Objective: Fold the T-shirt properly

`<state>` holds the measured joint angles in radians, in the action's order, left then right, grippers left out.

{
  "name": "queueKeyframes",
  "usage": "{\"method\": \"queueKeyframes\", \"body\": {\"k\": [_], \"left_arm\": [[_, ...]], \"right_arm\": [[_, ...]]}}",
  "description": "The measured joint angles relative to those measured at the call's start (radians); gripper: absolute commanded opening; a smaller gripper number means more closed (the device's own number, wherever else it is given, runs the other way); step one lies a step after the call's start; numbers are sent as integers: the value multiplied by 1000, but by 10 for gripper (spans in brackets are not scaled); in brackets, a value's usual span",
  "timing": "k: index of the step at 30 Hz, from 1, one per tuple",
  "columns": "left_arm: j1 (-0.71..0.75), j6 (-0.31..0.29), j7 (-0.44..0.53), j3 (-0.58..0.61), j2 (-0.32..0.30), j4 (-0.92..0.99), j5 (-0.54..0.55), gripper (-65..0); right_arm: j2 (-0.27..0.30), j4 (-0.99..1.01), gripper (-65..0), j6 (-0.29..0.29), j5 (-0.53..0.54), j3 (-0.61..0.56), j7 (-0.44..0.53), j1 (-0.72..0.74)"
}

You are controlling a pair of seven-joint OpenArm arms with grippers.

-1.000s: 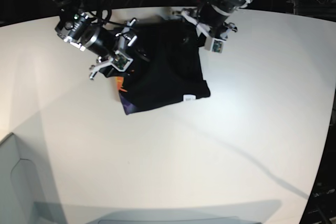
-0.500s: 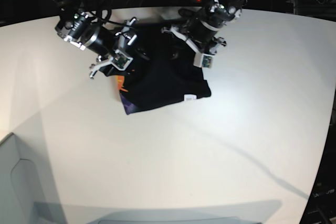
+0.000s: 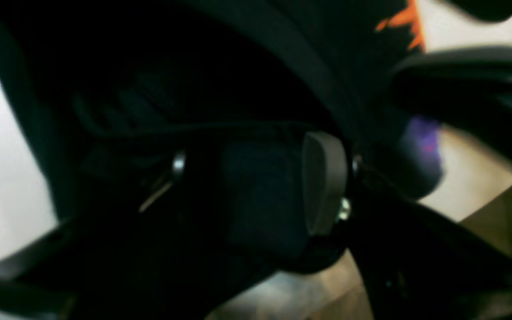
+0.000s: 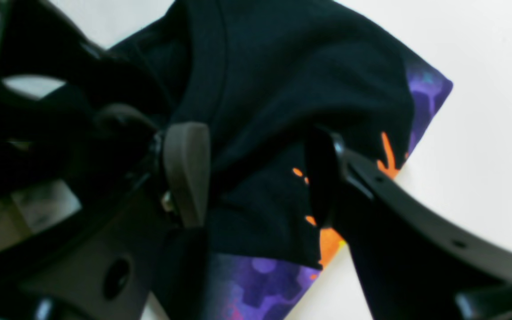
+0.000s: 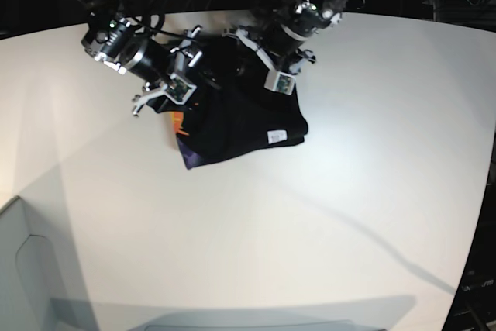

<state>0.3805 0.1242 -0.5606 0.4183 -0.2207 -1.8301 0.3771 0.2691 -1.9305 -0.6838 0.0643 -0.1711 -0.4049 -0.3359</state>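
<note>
T-shirt (image 5: 240, 125) bunched at table (image 5: 372, 191) 12 o'clock, white tag (image 5: 275, 137) on near edge. Since a second ago your left gripper (image 5: 260, 63) swung from shirt's 2 o'clock corner inward over cloth; near-right corner barely moved. Not yet folding right side across. Left jaws: cannot tell, view too dark. Right gripper (image 4: 256, 178) jaws apart, straddling printed fold at 9 o'clock, not clamped.
</note>
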Motion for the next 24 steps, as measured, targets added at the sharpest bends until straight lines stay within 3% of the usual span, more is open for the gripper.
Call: {"method": "queueKeyframes", "body": {"k": [4,7,11,18,24], "left_arm": [[-20,0,13,10,-2,31,-5,-334],[6,-5,4,-13,-46,-7,9,-334],[101,2,0,-101,-81,-116,2,-334],[218,3,8,-291,-79,-149,-3,-334],[315,3,4,-366,-75,-154,1,-334]], "right_arm": [[0,0,-302,0,0,0,-1,0],[1,0,-302,0,-1,0,-3,0],[0,0,-302,0,0,0,1,0],[0,0,-302,0,0,0,-1,6],[0,0,-302,0,0,-2,-2,6]]}}
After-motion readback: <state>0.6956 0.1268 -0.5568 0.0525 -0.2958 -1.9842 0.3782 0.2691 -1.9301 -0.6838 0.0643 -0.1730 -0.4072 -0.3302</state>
